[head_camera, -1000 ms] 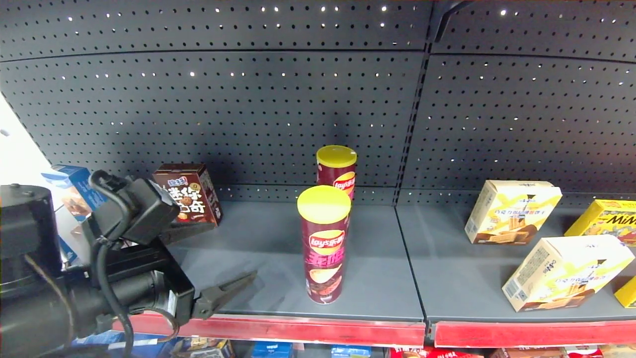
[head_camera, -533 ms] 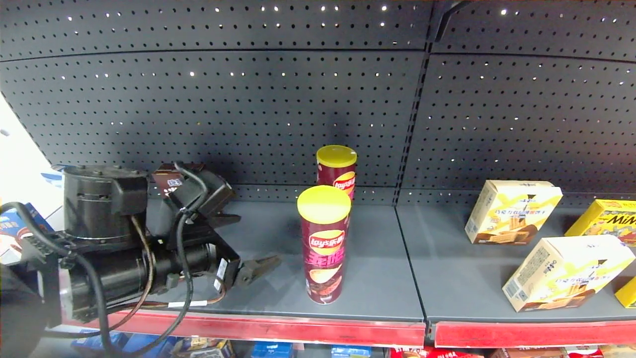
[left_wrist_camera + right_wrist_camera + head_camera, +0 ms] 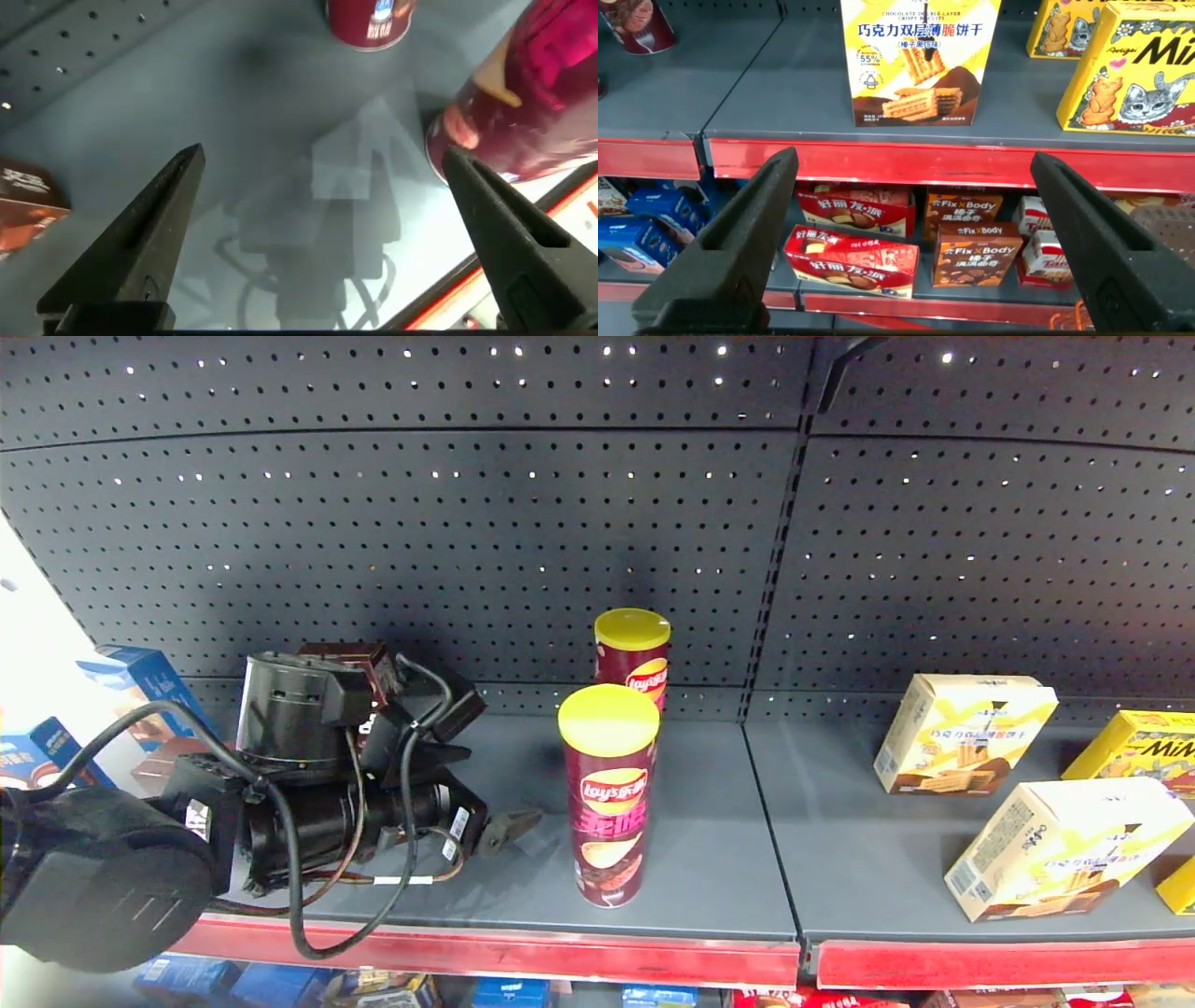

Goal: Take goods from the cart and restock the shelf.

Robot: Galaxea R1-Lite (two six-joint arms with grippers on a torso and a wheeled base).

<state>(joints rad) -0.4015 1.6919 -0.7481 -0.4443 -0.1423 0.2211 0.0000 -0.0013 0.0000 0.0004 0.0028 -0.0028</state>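
Hovering low over the grey shelf [image 3: 709, 859] at the head view's lower left, the left gripper [image 3: 322, 159] holds its fingers wide apart and empty, just beside the front chip can [image 3: 609, 793], which is cut off in the wrist view. A second can [image 3: 633, 653] behind it is half hidden, and the arm covers most of a brown box [image 3: 373, 658]. The right gripper [image 3: 913, 159] also gapes, empty.

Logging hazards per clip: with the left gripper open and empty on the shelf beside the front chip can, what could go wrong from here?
1. The left gripper sits open right beside the tall front chip can, which stands near the shelf lip. A sideways swing could topple it, possibly off the edge.
2. The brown box stands just behind the left arm. Pulling back might catch and shift it.
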